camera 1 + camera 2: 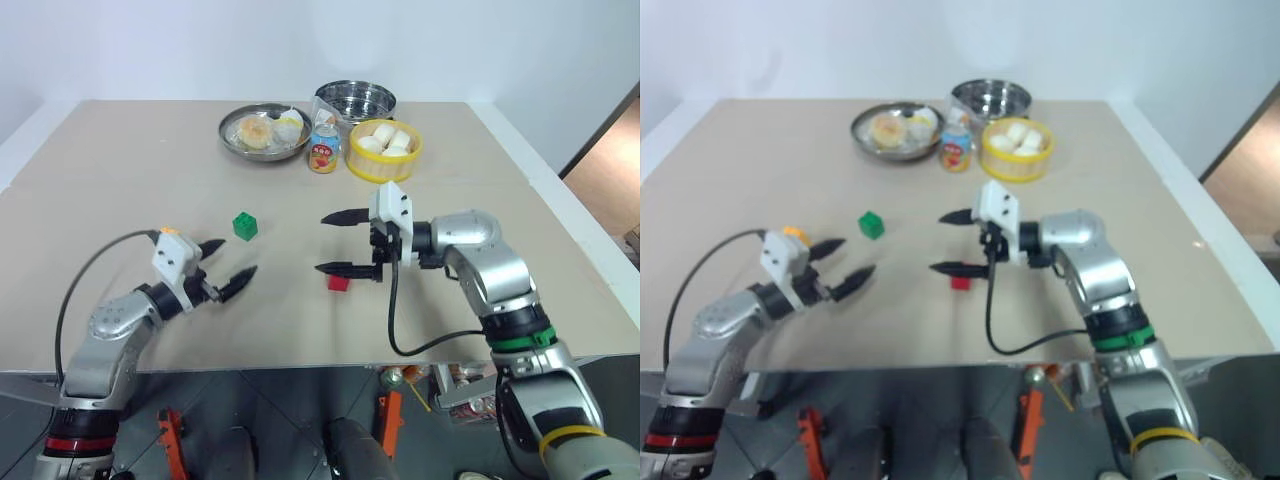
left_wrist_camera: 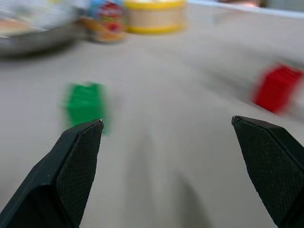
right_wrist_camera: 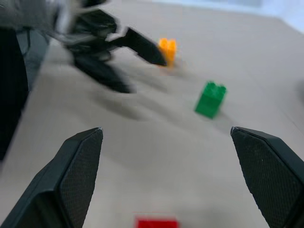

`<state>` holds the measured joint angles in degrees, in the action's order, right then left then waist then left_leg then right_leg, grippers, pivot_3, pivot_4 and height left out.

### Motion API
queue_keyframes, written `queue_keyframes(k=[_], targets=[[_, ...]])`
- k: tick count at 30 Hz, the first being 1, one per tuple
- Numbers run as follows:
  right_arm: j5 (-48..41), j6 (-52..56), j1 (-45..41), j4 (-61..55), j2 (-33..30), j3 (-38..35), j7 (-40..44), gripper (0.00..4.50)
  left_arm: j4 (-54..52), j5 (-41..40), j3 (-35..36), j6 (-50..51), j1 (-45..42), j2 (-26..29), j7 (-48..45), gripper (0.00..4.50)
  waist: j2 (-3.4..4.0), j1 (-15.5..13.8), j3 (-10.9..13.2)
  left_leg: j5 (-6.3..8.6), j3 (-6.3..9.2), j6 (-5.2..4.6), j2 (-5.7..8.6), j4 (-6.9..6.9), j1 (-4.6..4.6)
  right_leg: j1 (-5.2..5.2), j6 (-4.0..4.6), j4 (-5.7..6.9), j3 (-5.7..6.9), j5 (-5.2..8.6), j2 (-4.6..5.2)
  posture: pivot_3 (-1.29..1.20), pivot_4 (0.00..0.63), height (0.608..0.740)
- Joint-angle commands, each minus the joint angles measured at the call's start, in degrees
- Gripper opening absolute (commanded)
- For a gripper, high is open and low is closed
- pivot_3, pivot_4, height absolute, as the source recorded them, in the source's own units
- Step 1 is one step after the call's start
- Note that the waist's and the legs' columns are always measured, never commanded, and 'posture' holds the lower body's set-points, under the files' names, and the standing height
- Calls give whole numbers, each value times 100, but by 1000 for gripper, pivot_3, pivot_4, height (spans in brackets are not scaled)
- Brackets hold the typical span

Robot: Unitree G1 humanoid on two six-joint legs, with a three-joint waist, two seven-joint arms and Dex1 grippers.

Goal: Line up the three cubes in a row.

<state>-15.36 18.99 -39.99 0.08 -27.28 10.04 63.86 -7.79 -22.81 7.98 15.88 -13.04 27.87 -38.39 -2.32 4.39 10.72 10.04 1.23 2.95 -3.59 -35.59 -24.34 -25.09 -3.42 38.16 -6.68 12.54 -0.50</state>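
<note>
Jaws on both grippers are spread wide and holding nothing. Left gripper (image 1: 228,264) hovers low over the tabletop (image 1: 120,180), right gripper (image 1: 340,242) points toward it, with the red cube (image 1: 338,283) sitting right under its lower finger. Green cube (image 1: 245,226) sits between the grippers, and the orange-yellow cube (image 3: 167,49) is close beside the left gripper.

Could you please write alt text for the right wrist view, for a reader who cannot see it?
The right gripper hangs open over a beige table, with the red cube lying free just below between its fingers. Farther off, the green cube and the orange-yellow cube sit apart, the open left gripper beside the orange-yellow one.
</note>
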Motion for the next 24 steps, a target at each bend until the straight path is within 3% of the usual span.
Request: queue_keyframes(k=[1,13,24], targets=[[47,-42,122,-580,95,-243,-589,4451,151,52,138,52,-259,92,133,4500,0,0,0,0,0,0,0,-1,0,0,0,0,0,0,0,0,150,740],[167,-144,498,-864,262,-37,-1200,4451,2410,825,-335,-318,-2046,100,40,4500,-1,-1,0,-3,3,4,0,-6,-1,0,0,-1,2,-11,-3,0,150,740],[153,-98,543,-959,302,38,-1326,4451,3968,1277,-786,-627,-2955,-95,-419,4500,-1,-3,-1,-2,10,3,0,8,-3,-3,-5,-1,7,-10,-6,0,150,740]])
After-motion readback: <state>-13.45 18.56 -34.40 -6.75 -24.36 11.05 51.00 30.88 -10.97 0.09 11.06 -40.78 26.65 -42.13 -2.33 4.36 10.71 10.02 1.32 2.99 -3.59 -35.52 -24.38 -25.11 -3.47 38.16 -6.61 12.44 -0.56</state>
